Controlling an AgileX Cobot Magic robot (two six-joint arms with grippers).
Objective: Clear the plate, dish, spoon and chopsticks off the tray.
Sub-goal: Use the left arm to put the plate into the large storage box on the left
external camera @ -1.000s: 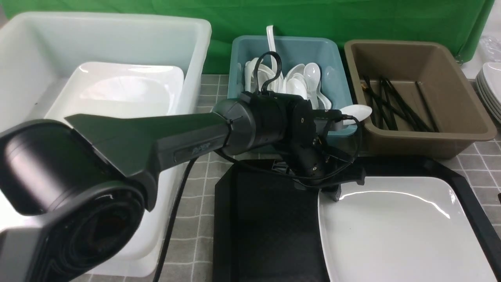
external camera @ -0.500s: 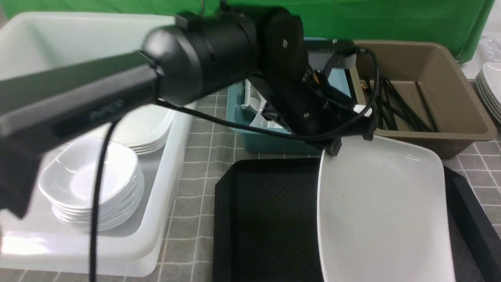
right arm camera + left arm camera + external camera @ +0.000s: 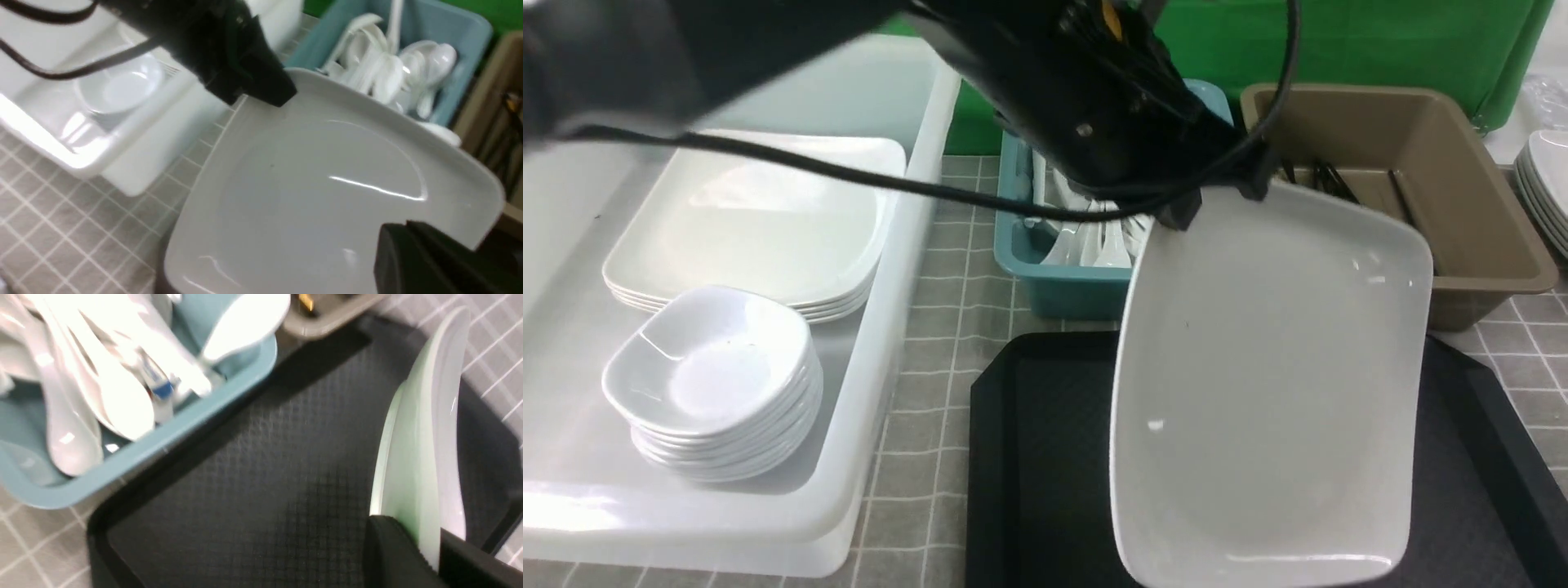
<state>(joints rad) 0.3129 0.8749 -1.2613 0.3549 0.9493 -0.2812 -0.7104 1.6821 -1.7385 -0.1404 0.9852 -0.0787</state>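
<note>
Two stacks sit in the white tub [image 3: 921, 204] on the left of the front view: a stack of plates [image 3: 752, 220] at the upper left and small dishes [image 3: 715, 376] below it. I judge that the stack of plates is where my load belongs.

Right of the tub, at upper centre, is the blue bin [image 3: 1054, 290] heaped with spoons [image 3: 1094, 237]. Just past it, my left gripper [image 3: 1213, 202] is clamped on the far rim of the plate [image 3: 1266, 392]. My left wrist view shows the rim pinched edge-on between the two jaws.

Gripping one edge lets the flat plate hang from that rim, steeply tilted, with its near edge low at the bottom of the frame. The plate fills the centre right of the front view, and it hangs below the jaws and toward the camera. It is over the right half of the tray [image 3: 1045, 457], and I cannot tell whether its low edge is touching the tray. I see nothing else on the part of the tray that shows.

At the upper right, the brown bin [image 3: 1486, 245] holds black chopsticks [image 3: 1327, 175].

My right gripper [image 3: 433, 261] shows only in its own wrist view, at the lower right corner. Its jaws are together with nothing between them, near the plate's near corner.
</note>
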